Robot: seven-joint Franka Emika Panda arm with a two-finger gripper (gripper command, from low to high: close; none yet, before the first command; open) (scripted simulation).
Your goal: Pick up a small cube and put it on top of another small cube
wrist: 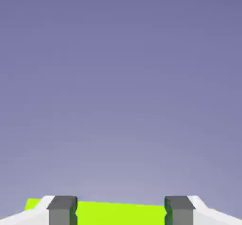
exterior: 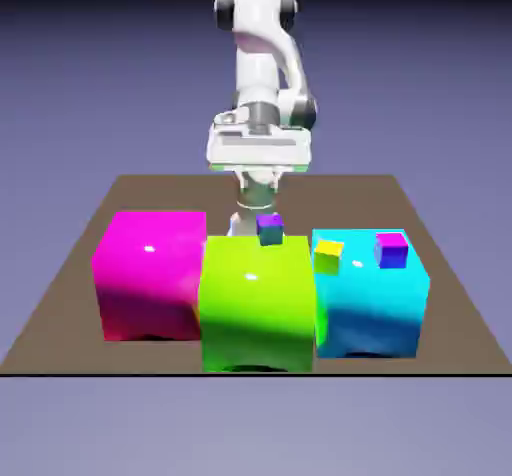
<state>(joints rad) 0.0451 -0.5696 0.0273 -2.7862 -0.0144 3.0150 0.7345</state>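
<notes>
The small blue-and-purple cube (exterior: 270, 229) shows in the exterior view at the far edge of the large lime-green block (exterior: 257, 304), right of that edge's middle; its lower part overlaps the green top, though whether it rests there cannot be told. Its top is violet and its near face a darker, bluish tone. To its right and nearer, a small yellow cube (exterior: 328, 256) appears against the left part of the large cyan block (exterior: 370, 294), bright on top and more olive on its near face. Farther right, a small magenta-and-purple cube (exterior: 392, 251) appears against the cyan block's right part, with a pink-magenta top and a purple near face. Which of the three is to be picked up cannot be told. The lime-green block stands between the cyan block on the exterior view's right and a large magenta block (exterior: 153, 276) on its left, and reaches nearest of the three. All stand on the brown table (exterior: 75, 329). Beyond them the white arm (exterior: 257, 59) stands fairly upright, its gripper (exterior: 259, 186) pointing more forward than down. The hand view shows what the exterior view leaves small: the two grey fingertips (wrist: 63, 211) are apart, with nothing clamped, and a strip of lime green crosses the bottom behind them. The small cubes show only in the exterior view.
</notes>
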